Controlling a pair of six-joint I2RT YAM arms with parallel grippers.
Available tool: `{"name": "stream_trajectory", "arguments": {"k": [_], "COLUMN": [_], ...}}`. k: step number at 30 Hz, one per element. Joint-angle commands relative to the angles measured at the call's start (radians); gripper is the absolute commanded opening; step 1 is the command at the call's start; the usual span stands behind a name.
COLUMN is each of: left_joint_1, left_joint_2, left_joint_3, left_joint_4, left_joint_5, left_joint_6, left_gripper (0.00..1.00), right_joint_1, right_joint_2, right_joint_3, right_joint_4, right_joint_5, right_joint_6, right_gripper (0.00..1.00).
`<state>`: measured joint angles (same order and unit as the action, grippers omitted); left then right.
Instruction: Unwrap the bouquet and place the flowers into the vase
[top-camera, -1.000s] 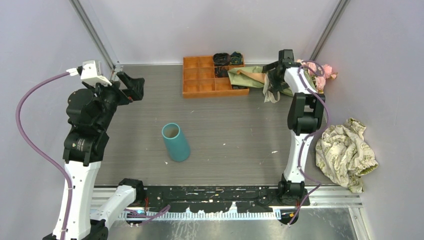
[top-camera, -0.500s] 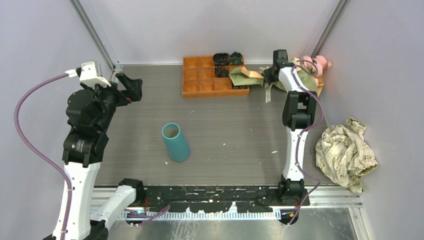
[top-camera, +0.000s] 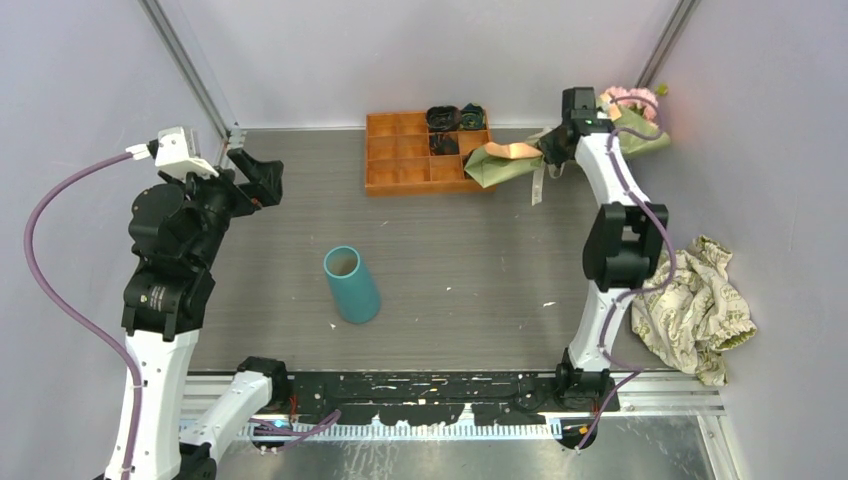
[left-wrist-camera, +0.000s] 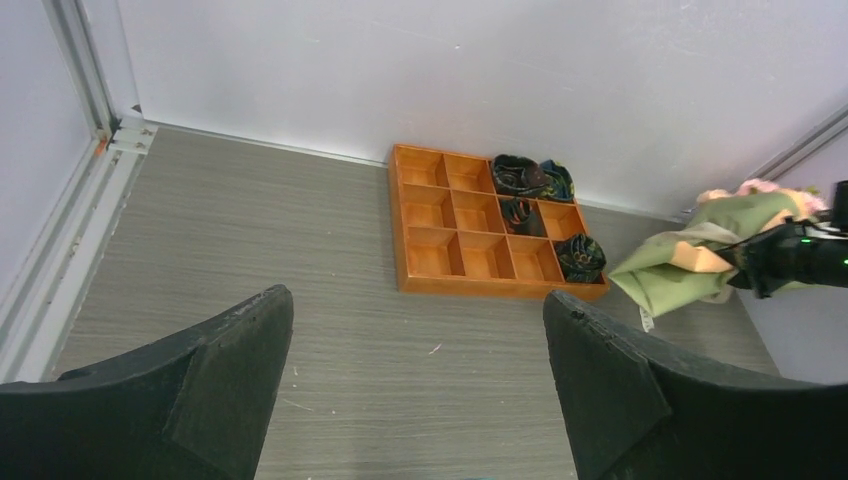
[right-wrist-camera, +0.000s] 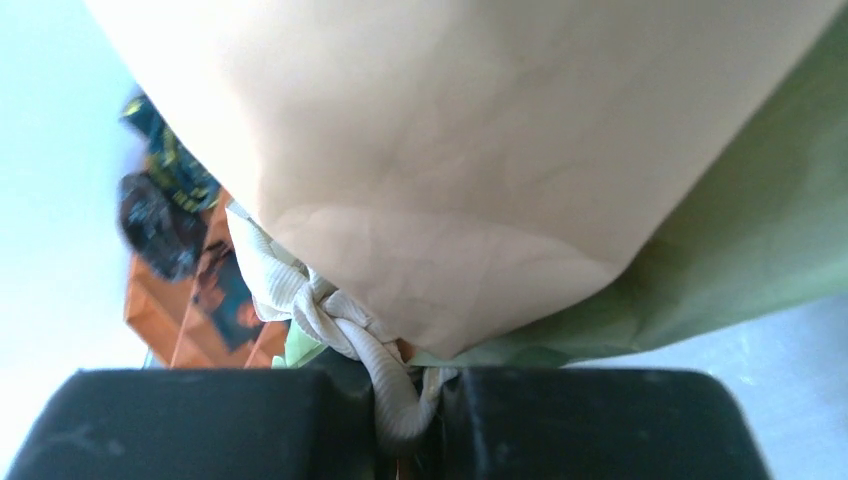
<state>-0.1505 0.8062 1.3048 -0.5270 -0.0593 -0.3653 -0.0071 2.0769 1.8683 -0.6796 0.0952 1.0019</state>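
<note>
**Item: bouquet** (top-camera: 515, 158). Location: far right of the worktop (top-camera: 480, 260), just right of the orange tray (top-camera: 400, 165), its narrow tip over the tray's near right corner. Whether it rests on the worktop or hangs clear cannot be told.

**Condition:** fully wrapped in green and orange paper. The cream ribbon (right-wrist-camera: 345, 325) is seen knotted, with one tail hanging down. Pink roses (top-camera: 622, 100) are shown at the wide end only.

**Orientation:** the long axis is laid roughly left to right. The narrow end is pointed left, the wide end right and slightly far, toward the far right corner.

**Hold:** the right tool (top-camera: 552, 148) is clamped narrow at mid-cone, with the ribbon knot pinched between its jaws.

**Progress:** judged at the very start. Nothing is unwrapped and no stem is in the vase. Left to do: ribbon undone, paper removed, stems carried over and set in.

**Vase** (top-camera: 352, 287): teal, stood mouth up near the centre, well apart from the bouquet, apparently empty.

**Left tool** (top-camera: 262, 175): held wide, nothing gripped, at far left.

**Also present:** crumpled paper (top-camera: 692, 305), near right.
</note>
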Motion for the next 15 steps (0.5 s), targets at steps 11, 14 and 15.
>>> {"name": "stream_trajectory", "arguments": {"k": [11,14,15], "left_joint_1": [0.002,0.002,0.001], "left_joint_2": [-0.012,-0.012,-0.013], "left_joint_3": [0.034,0.037,0.04], "left_joint_4": [0.016,0.01,0.007], "left_joint_5": [0.01,0.015,0.016], "left_joint_6": [-0.08,-0.087,-0.087], "left_gripper": [0.93,0.92,0.92], "right_joint_1": [0.367,0.48,0.508], "right_joint_2": [-0.584,-0.656,-0.679], "right_joint_3": [-0.303,-0.413,-0.456], "right_joint_4": [-0.086,-0.142,-0.158], "right_joint_5": [-0.054,-0.037,-0.026], "right_joint_6": [-0.423,-0.441,-0.441], "right_gripper": [0.01,0.01,0.01]}}
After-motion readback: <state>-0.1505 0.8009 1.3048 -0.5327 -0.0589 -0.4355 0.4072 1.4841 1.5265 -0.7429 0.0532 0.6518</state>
